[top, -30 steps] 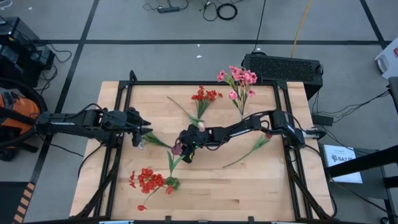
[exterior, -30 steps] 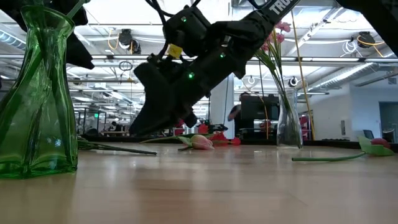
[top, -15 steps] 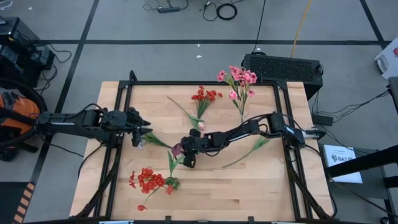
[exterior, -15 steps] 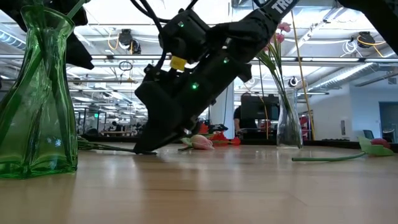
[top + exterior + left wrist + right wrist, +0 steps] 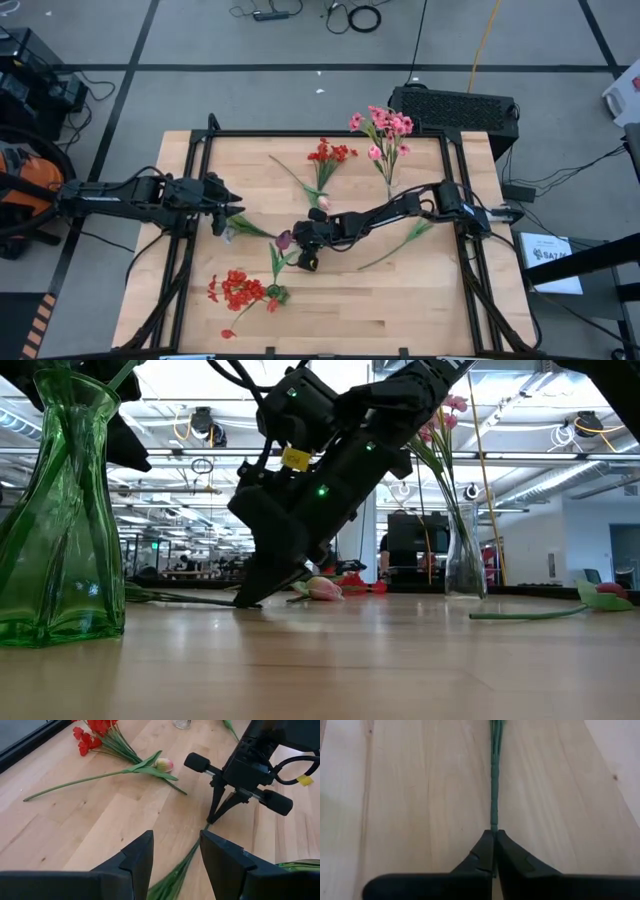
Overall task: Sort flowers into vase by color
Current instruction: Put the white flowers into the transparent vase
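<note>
While the left gripper (image 5: 232, 206) waits near the tabletop's left edge with its dark fingers (image 5: 134, 865) spread, the right gripper (image 5: 303, 262) stands tip-down at mid-table, jaws pressed together on the end of one thin green ribbed plastic stalk (image 5: 494, 795). That stalk belongs to a loose leafy green stem. On the pale butcher-block wooden tabletop (image 5: 400, 300) four loose stems can be counted: one red blossom cluster toward the far edge (image 5: 330, 154); one pink-white tulip bud (image 5: 164, 765); the held one; one leafy stem (image 5: 408, 238) toward the right edge. Two glass vases stand: one green and waisted (image 5: 58, 520), one clear (image 5: 463, 555) holding pink blooms (image 5: 383, 127).
</note>
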{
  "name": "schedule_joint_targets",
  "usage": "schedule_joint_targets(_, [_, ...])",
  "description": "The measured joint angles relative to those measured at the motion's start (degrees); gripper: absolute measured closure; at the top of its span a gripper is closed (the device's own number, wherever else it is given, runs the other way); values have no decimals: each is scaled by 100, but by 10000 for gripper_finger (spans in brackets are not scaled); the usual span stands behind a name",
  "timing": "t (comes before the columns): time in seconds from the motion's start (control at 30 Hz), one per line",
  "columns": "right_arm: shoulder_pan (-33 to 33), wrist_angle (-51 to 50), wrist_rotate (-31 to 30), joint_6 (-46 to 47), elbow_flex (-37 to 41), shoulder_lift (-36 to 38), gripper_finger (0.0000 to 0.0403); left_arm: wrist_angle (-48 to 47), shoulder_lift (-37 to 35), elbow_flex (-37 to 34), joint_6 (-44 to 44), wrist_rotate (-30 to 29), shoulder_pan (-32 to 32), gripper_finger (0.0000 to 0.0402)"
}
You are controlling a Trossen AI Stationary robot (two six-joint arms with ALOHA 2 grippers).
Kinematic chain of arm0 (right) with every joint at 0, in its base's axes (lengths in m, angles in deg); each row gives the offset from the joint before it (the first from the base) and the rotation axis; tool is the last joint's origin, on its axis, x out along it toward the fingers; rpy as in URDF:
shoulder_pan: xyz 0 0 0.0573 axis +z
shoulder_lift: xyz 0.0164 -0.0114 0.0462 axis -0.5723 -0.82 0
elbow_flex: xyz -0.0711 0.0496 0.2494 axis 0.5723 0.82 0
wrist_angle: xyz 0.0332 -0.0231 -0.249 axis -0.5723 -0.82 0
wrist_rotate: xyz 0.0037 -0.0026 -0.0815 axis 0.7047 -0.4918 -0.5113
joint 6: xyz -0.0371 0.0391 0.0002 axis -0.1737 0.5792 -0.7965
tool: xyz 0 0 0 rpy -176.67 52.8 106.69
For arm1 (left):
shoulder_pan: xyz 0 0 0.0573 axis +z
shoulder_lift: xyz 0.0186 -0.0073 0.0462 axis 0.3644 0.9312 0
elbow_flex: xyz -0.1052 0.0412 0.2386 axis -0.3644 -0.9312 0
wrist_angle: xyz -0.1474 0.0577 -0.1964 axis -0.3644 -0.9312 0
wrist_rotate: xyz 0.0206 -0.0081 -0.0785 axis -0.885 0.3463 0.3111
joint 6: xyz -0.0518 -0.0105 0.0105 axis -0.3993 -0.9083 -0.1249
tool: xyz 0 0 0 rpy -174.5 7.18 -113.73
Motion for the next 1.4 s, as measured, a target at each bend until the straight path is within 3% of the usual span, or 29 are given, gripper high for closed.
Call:
schedule_joint_targets(0.3, [201,-1384,222,1297,16,492,402,-2,0,2,-31,-2,1,234])
schedule_joint_targets(0.6, [1012,-4100,703,2851,87,1318,401,1,-2,2,-31,28,2,234])
schedule_joint_targets(0.73, [1467,-4151,896,3414,337,1690,401,2,-2,2,2,166,1,234])
schedule_joint_targets(0.97, [2078,-3337,977,4983,909,2051,402,4,0,2,118,170,2,234])
schedule_joint_targets(1.17, [2142,-3176,991,5072,876,2169,396,4,-2,2,303,183,2,234])
schedule_joint_targets(1.4, [2042,-3384,1155,5064,870,2303,343,4,-2,2,306,184,2,234])
